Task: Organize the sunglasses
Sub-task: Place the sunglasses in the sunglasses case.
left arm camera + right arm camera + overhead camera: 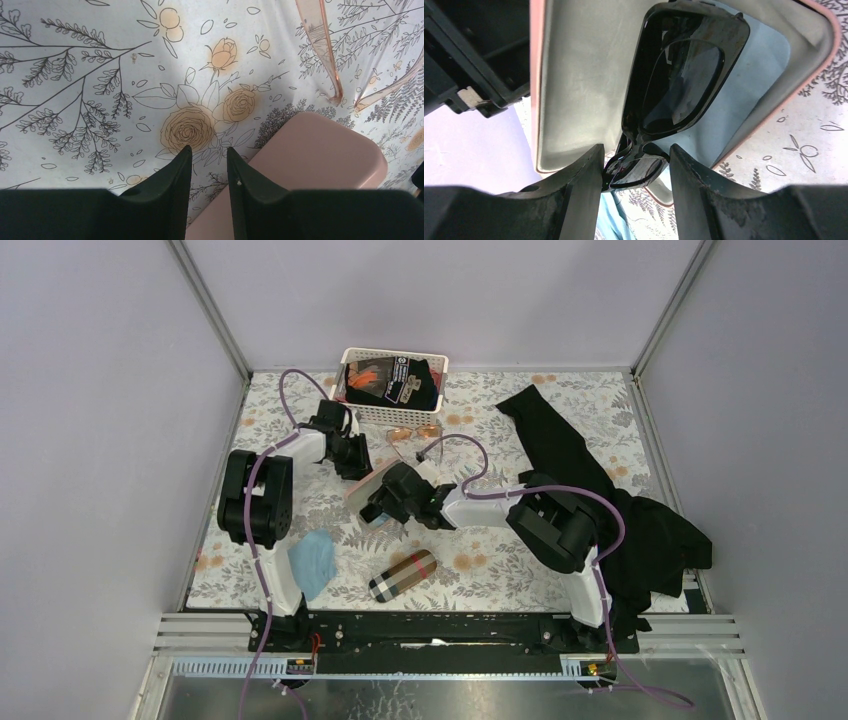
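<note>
The black sunglasses point(679, 75) stand partly inside the open pink case point(579, 75), on a light-blue lining point(764, 65). My right gripper point(635, 150) is shut on their lower lens, and in the top view this gripper point(385, 505) sits at the case's near side. My left gripper point(209, 149) is part open at the outside of the pink case point(320, 150), with nothing between its jaws; from above, the left gripper point(352, 462) is at the case's point(368, 483) far side. The wire-framed sunglasses point(415, 432) with orange-pink lenses lie on the table beyond, their pink temple ends point(320, 45) showing.
A white basket point(352, 358) with dark items stands at the back. A plaid case point(402, 575) and a light-blue cloth point(313, 562) lie near the front. Black fabric point(560, 450) runs down the right side of the floral tablecloth point(480, 560).
</note>
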Controlling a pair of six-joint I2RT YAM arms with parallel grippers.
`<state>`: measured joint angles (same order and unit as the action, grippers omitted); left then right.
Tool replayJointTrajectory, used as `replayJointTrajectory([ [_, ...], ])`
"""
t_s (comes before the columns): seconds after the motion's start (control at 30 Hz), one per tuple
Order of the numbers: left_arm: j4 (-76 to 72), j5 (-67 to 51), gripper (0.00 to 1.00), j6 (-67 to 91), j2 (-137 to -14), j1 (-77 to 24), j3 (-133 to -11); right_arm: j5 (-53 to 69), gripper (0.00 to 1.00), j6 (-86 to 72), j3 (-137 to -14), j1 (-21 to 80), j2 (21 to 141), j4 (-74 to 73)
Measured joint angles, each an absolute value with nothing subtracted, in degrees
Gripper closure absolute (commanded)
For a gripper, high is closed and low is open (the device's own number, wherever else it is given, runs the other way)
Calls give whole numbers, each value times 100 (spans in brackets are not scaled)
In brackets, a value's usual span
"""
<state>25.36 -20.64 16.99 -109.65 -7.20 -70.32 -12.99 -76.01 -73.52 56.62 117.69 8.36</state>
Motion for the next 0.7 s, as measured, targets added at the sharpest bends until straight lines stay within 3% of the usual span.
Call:
replayJointTrajectory([
  [0.7,2541,-2078,63,1695,-11052,-749,-7063,-1282,56,-7703,-6989,5669,11439,751],
])
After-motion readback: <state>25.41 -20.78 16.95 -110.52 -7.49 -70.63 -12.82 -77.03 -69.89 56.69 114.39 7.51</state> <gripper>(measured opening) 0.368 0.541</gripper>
